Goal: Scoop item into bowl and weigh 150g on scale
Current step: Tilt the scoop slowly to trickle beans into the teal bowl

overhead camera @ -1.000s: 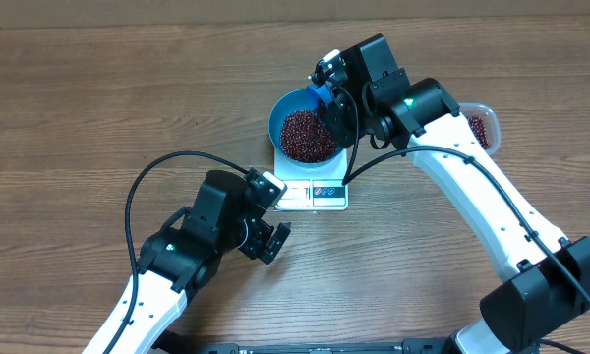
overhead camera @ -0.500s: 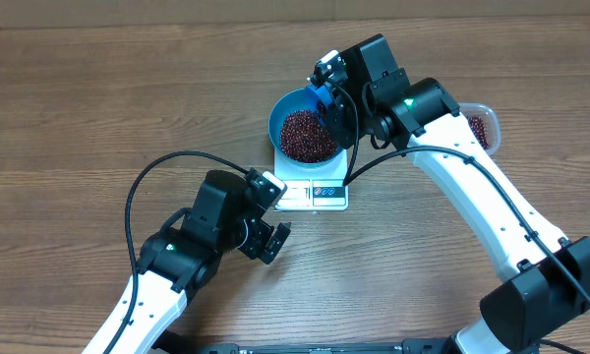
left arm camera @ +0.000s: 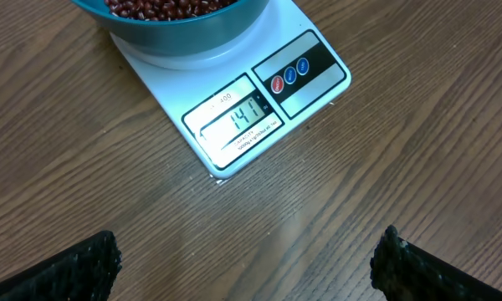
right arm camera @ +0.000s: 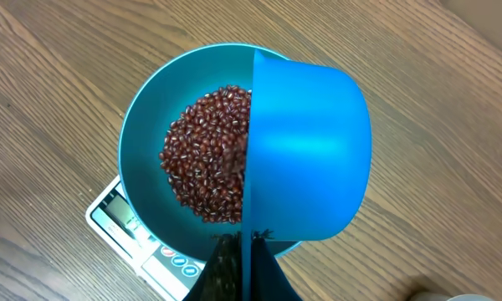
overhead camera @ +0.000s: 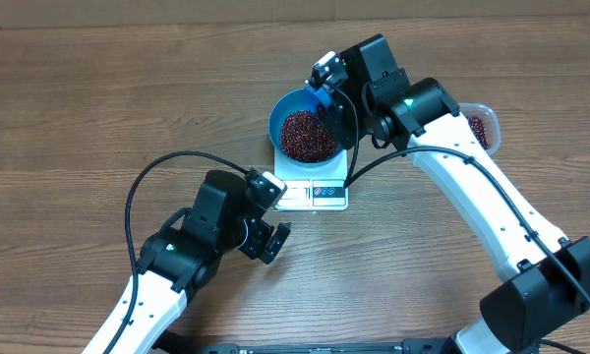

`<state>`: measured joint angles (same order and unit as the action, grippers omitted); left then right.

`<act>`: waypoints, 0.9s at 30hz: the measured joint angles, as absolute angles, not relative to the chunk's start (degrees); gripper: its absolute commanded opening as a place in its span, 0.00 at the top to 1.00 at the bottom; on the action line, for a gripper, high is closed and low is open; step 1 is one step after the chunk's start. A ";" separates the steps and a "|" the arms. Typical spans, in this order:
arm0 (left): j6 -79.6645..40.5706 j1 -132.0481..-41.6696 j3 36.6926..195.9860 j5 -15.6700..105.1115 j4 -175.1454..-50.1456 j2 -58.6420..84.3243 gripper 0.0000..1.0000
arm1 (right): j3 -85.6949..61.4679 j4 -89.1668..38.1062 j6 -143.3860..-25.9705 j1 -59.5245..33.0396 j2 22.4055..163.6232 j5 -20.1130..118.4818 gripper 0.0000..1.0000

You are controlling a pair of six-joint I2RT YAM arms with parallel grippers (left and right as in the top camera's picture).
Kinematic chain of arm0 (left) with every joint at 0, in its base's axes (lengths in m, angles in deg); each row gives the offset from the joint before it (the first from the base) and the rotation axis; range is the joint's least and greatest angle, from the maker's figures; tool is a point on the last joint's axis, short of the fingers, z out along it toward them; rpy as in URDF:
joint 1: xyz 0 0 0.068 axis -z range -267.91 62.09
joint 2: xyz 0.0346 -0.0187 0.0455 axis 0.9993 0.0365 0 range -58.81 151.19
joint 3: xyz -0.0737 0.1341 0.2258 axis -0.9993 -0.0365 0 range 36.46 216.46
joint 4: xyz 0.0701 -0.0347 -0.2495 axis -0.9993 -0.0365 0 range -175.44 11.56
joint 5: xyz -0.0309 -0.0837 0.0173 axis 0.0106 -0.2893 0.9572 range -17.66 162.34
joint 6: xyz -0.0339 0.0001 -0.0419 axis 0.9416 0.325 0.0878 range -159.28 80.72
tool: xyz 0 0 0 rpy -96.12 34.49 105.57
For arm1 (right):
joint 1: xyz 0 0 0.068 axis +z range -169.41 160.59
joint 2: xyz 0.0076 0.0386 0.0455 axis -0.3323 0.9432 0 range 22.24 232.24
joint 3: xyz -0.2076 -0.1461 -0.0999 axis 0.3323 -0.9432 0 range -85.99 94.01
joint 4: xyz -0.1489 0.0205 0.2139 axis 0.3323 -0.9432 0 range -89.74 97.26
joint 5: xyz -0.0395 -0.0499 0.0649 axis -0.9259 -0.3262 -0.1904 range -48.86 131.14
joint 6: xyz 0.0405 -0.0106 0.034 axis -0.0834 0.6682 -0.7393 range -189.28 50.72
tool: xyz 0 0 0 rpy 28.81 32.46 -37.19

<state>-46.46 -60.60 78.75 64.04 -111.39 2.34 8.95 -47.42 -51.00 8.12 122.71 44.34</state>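
Your main risk is overshoot. The display on the scale reads what looks like 141, just short of the target, so only a few more beans are wanted. The scoop is tipped over the bowl's right half with its back to the camera, so you cannot see what it may hold; a sharp tilt could dump too many. If the scoop rests on the rim it would press on the scale and falsify the reading, and whether they touch cannot be told here. Beans flicked past the rim would land on the surface.

The right end effector is fully closed on the scoop's handle, above the bowl, which sits on the scale. The left end effector is wide open and holds nothing, hovering near the scale's front. More beans lie in the tub on the right.
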 measured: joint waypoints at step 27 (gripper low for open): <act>-46.46 -60.60 78.75 64.04 -111.39 2.34 0.01 | 8.95 -47.55 -49.88 8.10 122.71 45.81 0.96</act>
<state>-46.46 -60.60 78.75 64.04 -111.39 2.34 8.95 -47.55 -49.88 8.10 122.71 45.81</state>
